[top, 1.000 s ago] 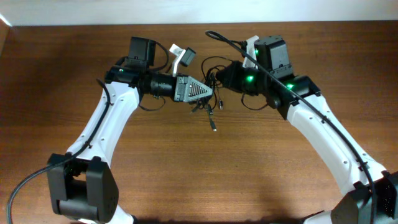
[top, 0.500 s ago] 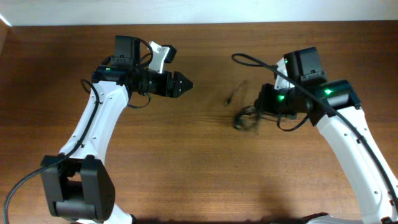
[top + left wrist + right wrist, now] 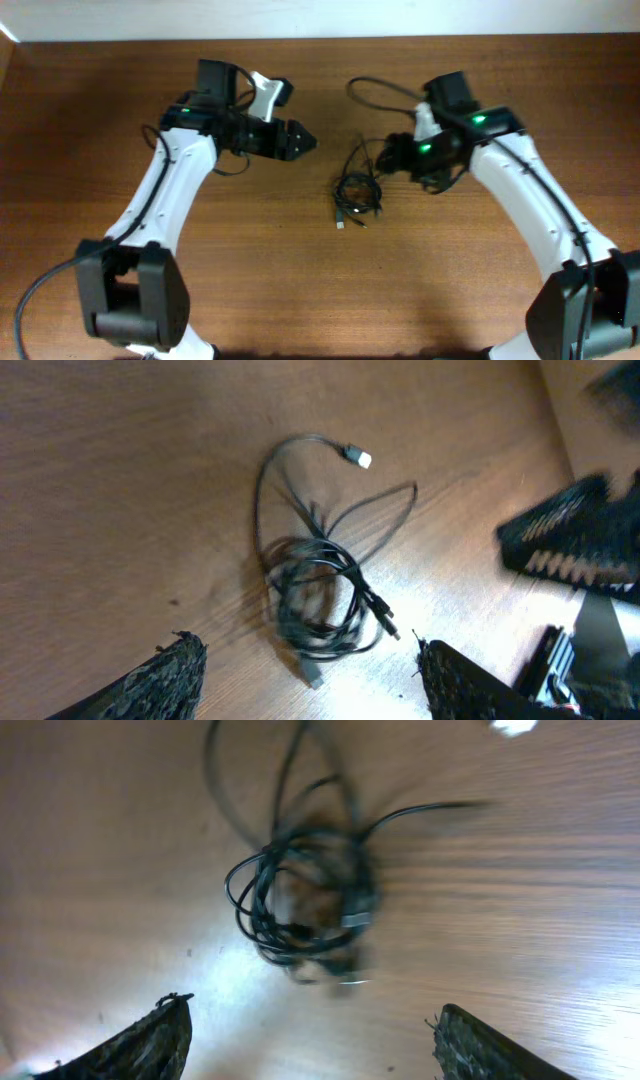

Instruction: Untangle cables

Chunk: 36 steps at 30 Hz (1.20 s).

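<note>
The cables (image 3: 357, 190) lie on the wooden table as one bunched black coil, with loose strands running toward the back. In the left wrist view the cables (image 3: 320, 595) show a silver plug tip (image 3: 358, 457) at the end of a loop. The right wrist view has the cables (image 3: 305, 910) blurred, just beyond the fingers. My left gripper (image 3: 310, 143) is open to the upper left of the coil and holds nothing. My right gripper (image 3: 386, 157) is open to the coil's upper right, also holding nothing. Neither gripper touches the coil.
A thick black arm cable (image 3: 372, 88) loops over the right arm. The right gripper (image 3: 575, 545) shows at the right edge of the left wrist view. The table's back edge (image 3: 320, 40) meets a white wall.
Both grippers were shut on the bunch held between them. The left opened and drew back, the right carried the bunch right, then opened. The coil now rests on the table.
</note>
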{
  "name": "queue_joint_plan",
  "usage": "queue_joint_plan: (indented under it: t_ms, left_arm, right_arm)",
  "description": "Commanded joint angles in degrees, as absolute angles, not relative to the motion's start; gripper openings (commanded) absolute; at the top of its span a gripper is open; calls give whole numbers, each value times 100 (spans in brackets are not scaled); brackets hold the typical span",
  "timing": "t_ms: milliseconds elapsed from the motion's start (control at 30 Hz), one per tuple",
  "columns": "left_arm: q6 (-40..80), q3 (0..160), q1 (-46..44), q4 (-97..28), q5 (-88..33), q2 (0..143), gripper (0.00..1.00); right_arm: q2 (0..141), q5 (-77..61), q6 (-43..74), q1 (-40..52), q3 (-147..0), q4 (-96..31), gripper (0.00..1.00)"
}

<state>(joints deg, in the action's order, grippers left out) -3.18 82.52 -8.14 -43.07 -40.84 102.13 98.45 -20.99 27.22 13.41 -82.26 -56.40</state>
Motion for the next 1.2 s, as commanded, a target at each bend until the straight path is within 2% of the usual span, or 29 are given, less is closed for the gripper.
queue_joint_plan:
  t_ms: [0, 33, 100, 167, 367, 600, 667, 700, 733, 800, 867, 967, 1100, 1167]
  left_arm:
    - [-349, 8318, -1315, -4285, -4066, 10879, 67]
    - [-346, 8318, -1520, -4237, -4066, 11069, 66]
    - [-338, 8318, -1728, -4209, -4036, 11378, 56]
    - [95, 8318, -1752, -4276, -3441, 11618, 50]
    - [82, 8318, -1872, -4342, -2027, 11832, 48]
    - [45, 8318, -2351, -3903, -2032, 12304, 41]
    - [47, 8318, -2453, -3839, -2001, 12307, 29]
    - [102, 8318, -2495, -3850, -1848, 12307, 16]
    - [357, 8318, -2530, -3885, -1586, 12307, 7]
    - [709, 8315, -2626, -3955, -1081, 12307, 0]
    - [1035, 8444, -2569, -4027, -1142, 12228, 0]
    - [1754, 9415, -2128, -4899, -1326, 11695, 0]
    - [3251, 9760, -1879, -5109, -1306, 11198, 0]
    - [3940, 9760, -1879, -5113, -1321, 11192, 0]
  right_arm:
    - [9808, -2368, 2473, 703, -8672, -5927, 79]
    - [9808, -2377, 2416, 602, -8691, -5961, 79]
    - [9808, -2377, 2283, 587, -8691, -5966, 79]
    - [9808, -2370, 2268, 593, -8689, -5983, 79]
    - [9810, -2333, 2220, 598, -8689, -6007, 79]
    - [9810, -2333, 2137, 598, -8689, -6027, 79]
    - [9810, -2333, 2137, 598, -8680, -6029, 79]
    - [9810, -2333, 2137, 598, -8680, -6045, 79]
    - [9810, -2333, 2137, 598, -8680, -6053, 79]
    - [9810, -2333, 2137, 598, -8680, -6066, 79]
    - [9810, -2355, 2139, 598, -8680, -6069, 78]
    - [9808, -2523, 2152, 873, -8683, -5907, 70]
    - [9810, -2484, 3308, 1750, -8680, -5190, 69]
    - [9821, -2480, 3721, 1959, -8680, -4637, 64]
